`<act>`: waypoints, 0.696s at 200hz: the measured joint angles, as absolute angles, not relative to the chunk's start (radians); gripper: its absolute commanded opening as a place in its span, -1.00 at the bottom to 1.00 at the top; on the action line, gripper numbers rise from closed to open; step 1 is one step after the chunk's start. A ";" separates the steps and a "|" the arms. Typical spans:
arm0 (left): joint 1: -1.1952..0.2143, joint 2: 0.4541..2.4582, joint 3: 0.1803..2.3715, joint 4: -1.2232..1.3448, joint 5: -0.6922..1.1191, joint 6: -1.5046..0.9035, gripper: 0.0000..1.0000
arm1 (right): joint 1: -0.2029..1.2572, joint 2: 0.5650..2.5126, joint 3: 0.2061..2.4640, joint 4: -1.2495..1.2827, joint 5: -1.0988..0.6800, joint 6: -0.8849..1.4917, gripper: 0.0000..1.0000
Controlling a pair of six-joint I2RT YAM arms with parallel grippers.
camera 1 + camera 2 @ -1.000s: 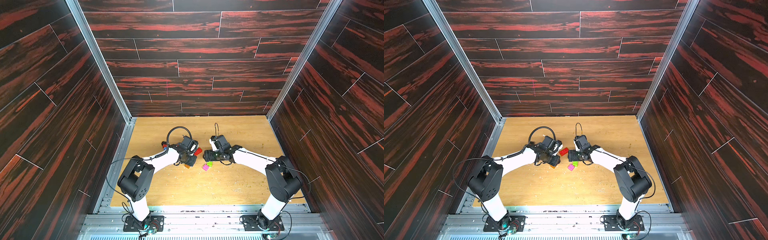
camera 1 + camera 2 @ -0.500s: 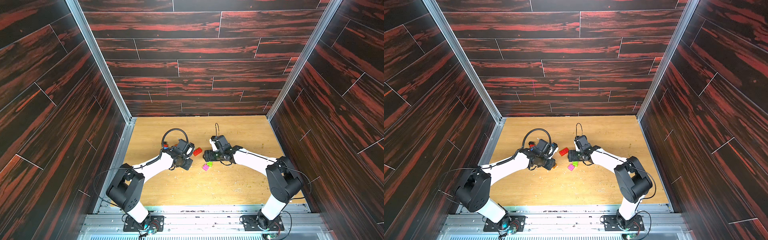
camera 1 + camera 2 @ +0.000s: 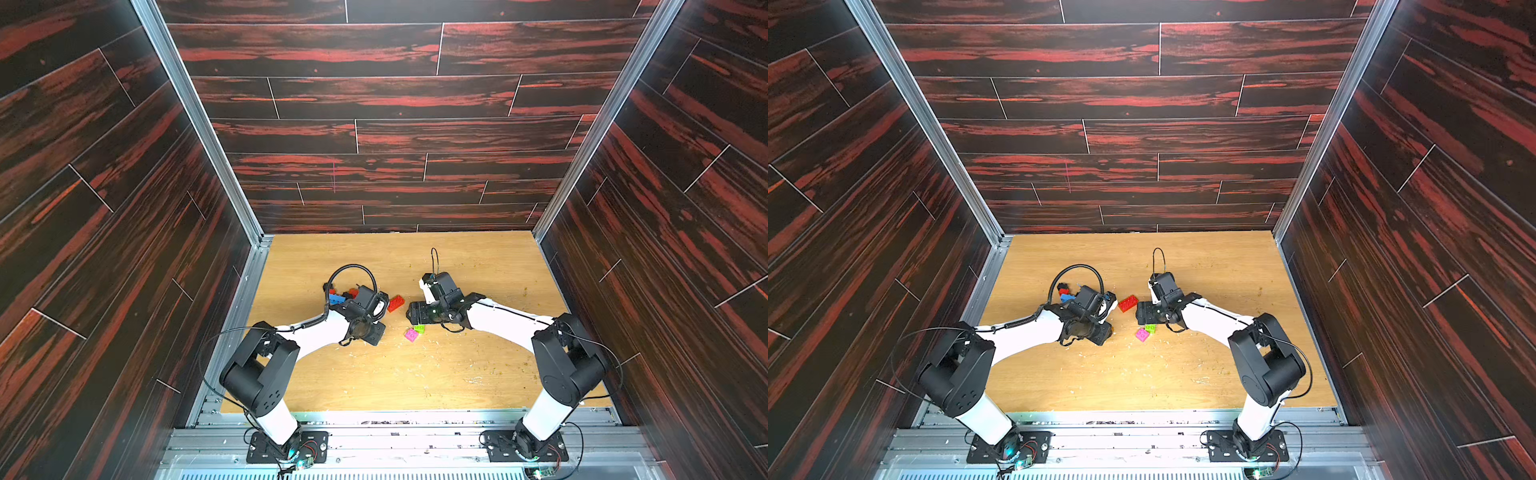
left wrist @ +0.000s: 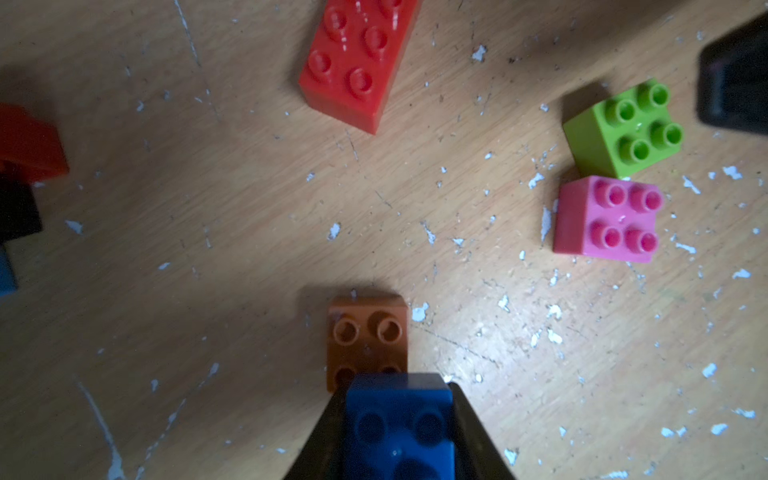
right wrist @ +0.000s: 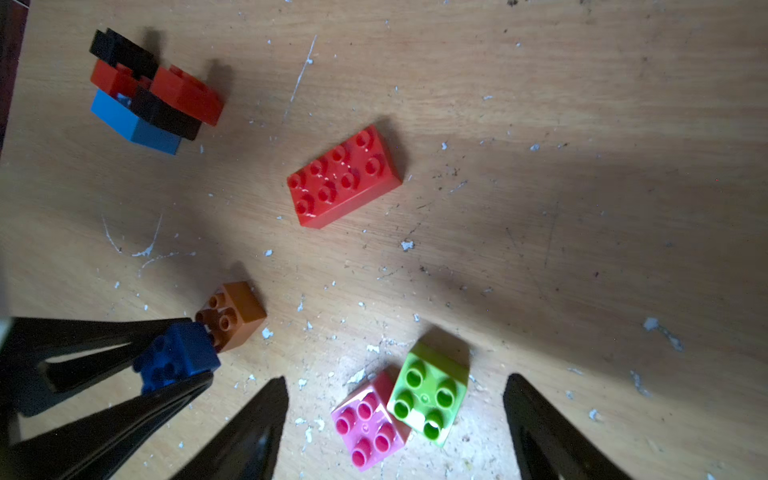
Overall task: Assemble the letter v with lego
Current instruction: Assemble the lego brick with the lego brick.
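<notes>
My left gripper is shut on a dark blue square lego brick. The brick hangs at the edge of an orange square brick that lies on the table; I cannot tell whether they touch. My right gripper stands open above a pink brick and a green brick, which lie side by side between its fingers. A long red brick lies between the two grippers. A small stack of black, red and light-blue bricks stands beyond the left gripper.
The wooden table is walled by dark panels at the back and on both sides. A metal rail runs along its front edge. White flecks are scattered over the table. The right gripper is about a brick's length from the left one.
My left arm has swung and its gripper, still shut on the blue brick, has shifted slightly toward the front of the table. The right arm has stayed put.
</notes>
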State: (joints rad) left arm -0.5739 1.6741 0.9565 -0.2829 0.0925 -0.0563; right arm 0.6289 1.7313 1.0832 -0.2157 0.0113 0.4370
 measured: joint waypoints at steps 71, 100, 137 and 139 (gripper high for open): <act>-0.572 1.682 0.947 -0.238 0.077 -0.061 -0.61 | 0.629 1.731 1.083 -0.202 -0.002 0.437 0.69; -0.570 1.682 0.944 -0.231 0.067 -0.061 -0.61 | 0.629 1.731 1.081 -0.197 -0.008 0.437 0.69; -0.562 1.674 0.918 -0.190 0.067 -0.060 -0.61 | 0.629 1.732 1.071 -0.193 -0.008 0.437 0.69; -0.562 1.673 0.916 -0.191 0.068 -0.060 -0.61 | 0.629 1.732 1.071 -0.193 -0.008 0.437 0.69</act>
